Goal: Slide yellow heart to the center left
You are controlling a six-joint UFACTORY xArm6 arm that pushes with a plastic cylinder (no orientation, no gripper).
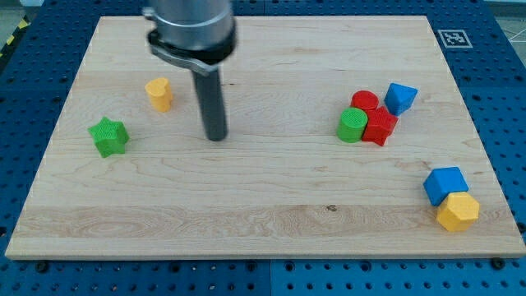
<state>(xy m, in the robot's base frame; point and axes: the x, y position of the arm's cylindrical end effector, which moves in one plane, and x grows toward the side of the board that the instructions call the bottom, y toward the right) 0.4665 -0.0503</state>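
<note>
The yellow heart [159, 94] lies on the wooden board [263, 222] at the upper left. My tip [215, 137] rests on the board to the right of the heart and a little below it, a short gap apart, touching no block. A green star [109, 136] lies below and to the left of the heart.
At the right sit a red cylinder [365, 103], a green cylinder [352, 126], a red block [380, 127] and a blue block [400, 98], clustered together. At the lower right a blue cube [445, 184] touches a yellow hexagon [458, 211]. A fiducial tag [454, 38] marks the top right corner.
</note>
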